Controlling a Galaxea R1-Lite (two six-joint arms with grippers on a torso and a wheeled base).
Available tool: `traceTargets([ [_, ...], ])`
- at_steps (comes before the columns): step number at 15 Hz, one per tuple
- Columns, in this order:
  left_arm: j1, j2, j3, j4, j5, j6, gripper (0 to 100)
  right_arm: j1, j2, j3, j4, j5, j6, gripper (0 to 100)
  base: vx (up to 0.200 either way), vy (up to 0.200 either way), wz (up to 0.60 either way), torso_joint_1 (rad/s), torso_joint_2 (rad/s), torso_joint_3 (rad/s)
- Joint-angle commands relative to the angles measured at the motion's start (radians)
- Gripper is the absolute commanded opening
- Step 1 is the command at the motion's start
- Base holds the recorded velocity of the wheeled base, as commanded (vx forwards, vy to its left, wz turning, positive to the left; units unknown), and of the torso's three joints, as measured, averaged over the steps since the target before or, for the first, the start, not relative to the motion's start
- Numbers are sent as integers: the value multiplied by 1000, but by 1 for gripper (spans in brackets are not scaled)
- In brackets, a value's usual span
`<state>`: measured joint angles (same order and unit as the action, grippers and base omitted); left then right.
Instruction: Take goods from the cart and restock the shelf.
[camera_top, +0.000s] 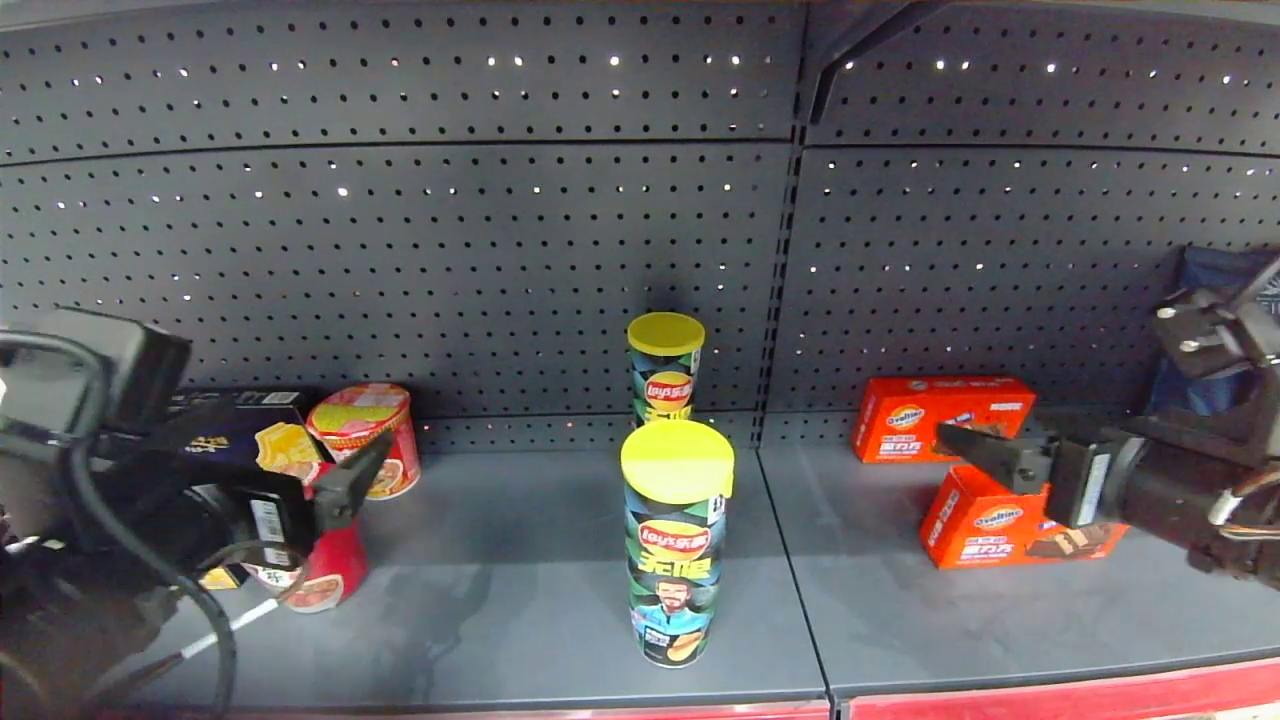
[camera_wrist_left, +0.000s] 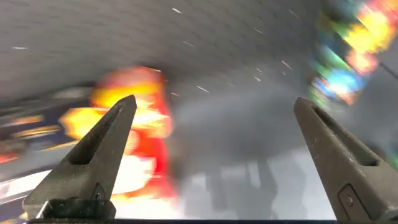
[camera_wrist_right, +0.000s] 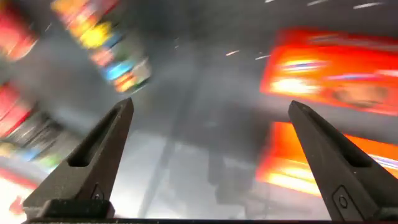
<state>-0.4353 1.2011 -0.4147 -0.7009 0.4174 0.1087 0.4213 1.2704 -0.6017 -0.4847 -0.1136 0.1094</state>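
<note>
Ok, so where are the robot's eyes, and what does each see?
Head view: on the robot's head, facing forward and down at the shelf; left gripper and right gripper at the sides.
Left wrist view: on the left wrist, facing a blurred red cup beyond its open fingers.
Right wrist view: on the right wrist, facing the orange boxes beyond its open fingers.
Shared: head and right wrist views both show those boxes.

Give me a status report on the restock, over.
Left gripper open, holding nothing, beside cup noodles. Right gripper open, holding nothing, by orange boxes. Two chip cans upright mid-shelf.
</note>
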Motion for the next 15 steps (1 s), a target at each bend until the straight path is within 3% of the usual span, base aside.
traceTargets([
  [1,98,-176,96,1,-2,5,100,-128,-183,105,5,0,1,100,0,0,0,0,0,0],
  [4,194,-322,209,4,-2,5,100,-245,-373,211,81,0,7,100,0,0,0,0,0,0],
  [5,250,-385,254,4,-2,2,100,-291,-459,229,140,0,21,100,0,0,0,0,0,0],
  [7,303,-468,313,4,0,2,100,-325,-582,234,232,-18,33,100,0,0,0,0,0,0],
  [10,311,-581,412,4,0,3,100,-337,-770,234,422,-87,24,100,0,0,0,0,0,0],
  [11,311,-657,415,106,0,2,100,-384,-878,234,506,-104,13,100,0,0,0,0,0,0],
  [12,310,-684,415,144,-2,2,100,-400,-907,235,529,-103,1,100,0,0,0,0,0,0],
  [14,302,-939,415,445,-14,3,100,-440,-1068,295,612,-89,-103,100,0,0,0,0,0,0],
  [15,299,-1132,415,661,-23,-11,100,-438,-1181,382,615,-84,-151,100,0,0,0,0,0,0],
])
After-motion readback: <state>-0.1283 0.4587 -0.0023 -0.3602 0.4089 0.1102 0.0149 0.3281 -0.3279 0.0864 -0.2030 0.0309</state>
